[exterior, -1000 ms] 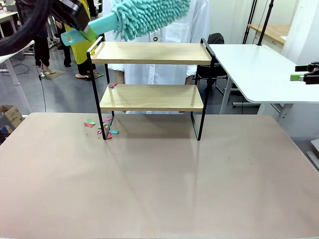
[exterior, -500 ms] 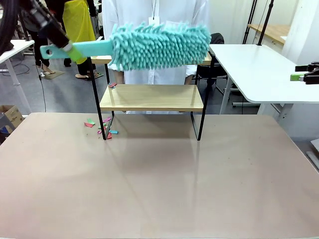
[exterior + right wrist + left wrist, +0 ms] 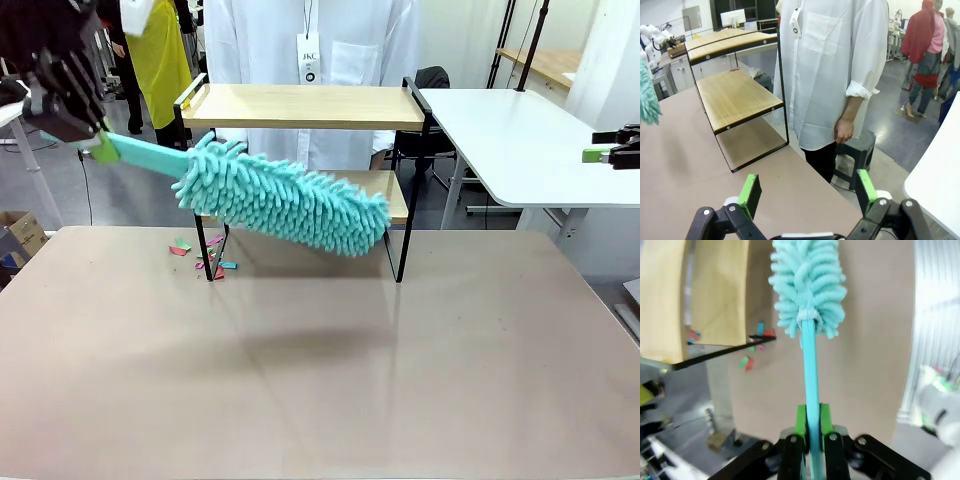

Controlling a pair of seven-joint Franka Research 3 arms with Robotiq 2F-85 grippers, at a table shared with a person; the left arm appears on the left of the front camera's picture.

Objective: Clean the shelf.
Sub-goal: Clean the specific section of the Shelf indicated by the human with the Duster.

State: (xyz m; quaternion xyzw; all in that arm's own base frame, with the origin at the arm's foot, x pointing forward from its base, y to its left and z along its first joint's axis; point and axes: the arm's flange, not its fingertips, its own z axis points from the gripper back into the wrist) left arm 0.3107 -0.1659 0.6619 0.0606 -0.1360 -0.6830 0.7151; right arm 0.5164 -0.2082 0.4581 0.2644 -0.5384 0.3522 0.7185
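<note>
The shelf (image 3: 305, 160) stands at the far middle of the tan tabletop (image 3: 320, 370), right in front of a person in a white shirt (image 3: 315, 40), and everything worth watching sits around it. The left gripper (image 3: 85, 140), off to the shelf's left and about level with its top board, has its green pads (image 3: 801, 422) pinched tight on the thin handle of a teal duster (image 3: 285, 205). The duster's long axis runs from that handle down and to the right, so its fluffy head hangs in front of the shelf's lower board and points toward the right front leg, looking blurred as if mid-swing. My worry is that light frame: if the head or handle catches a front post or the raised end rail, the shelf could slide or tip toward the person. The grip is around the middle of the handle too, so a snag could twist the duster between the pads. A few coloured scraps (image 3: 205, 258) lie by the shelf's left front foot, with a couple more on the lower board's left end in the left wrist view; a hard sweep may only scatter them further. The right gripper (image 3: 807, 195) waits well off to the shelf's right, fingers spread wide with nothing between them.
</note>
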